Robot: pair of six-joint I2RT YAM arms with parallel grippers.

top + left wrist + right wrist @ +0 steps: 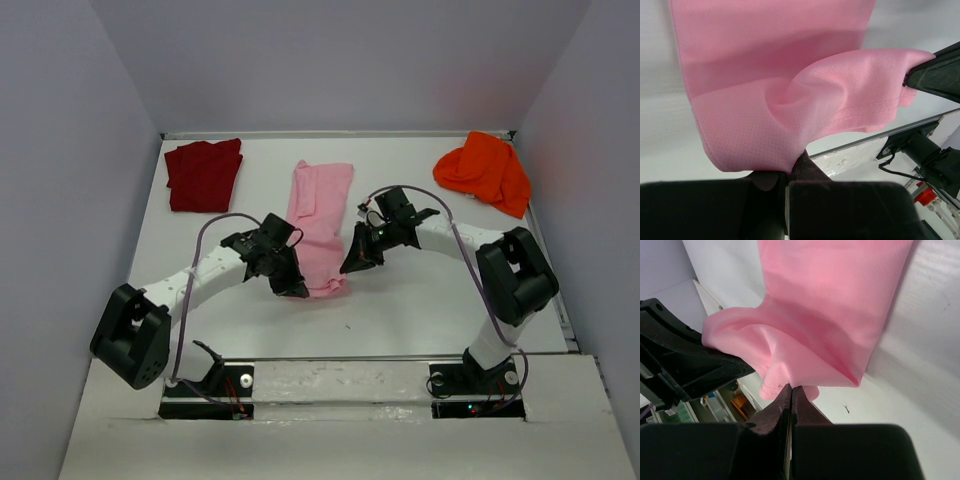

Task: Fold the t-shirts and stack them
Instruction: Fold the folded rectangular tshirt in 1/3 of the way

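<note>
- My left gripper is pressed together on the near-left corner of the light pink t-shirt. My right gripper pinches the near-right corner the same way.
- Between my two hands the hem hangs lifted off the table. The rest of the shirt lies flat, a long narrow strip running away ahead of both sets of fingers.
- As I judge it, the step in hand is carrying this near end forward over the strip to halve it.
- The cloth sags and puckers between my fingers, so I would ease the hands slightly apart first to draw the hem straight.
- Then I would travel level, both hands abreast, and lay the hem square on the far edge before letting go.
- My hands sit close together, so I must mind the fingers knocking.
- The dark red t-shirt lies folded well off ahead, outside my left hand.
- The bright orange t-shirt lies crumpled well off ahead, outside my right hand. Neither is in the path.
- The back wall stands not far past the strip's far end, so I should not overshoot.
</note>
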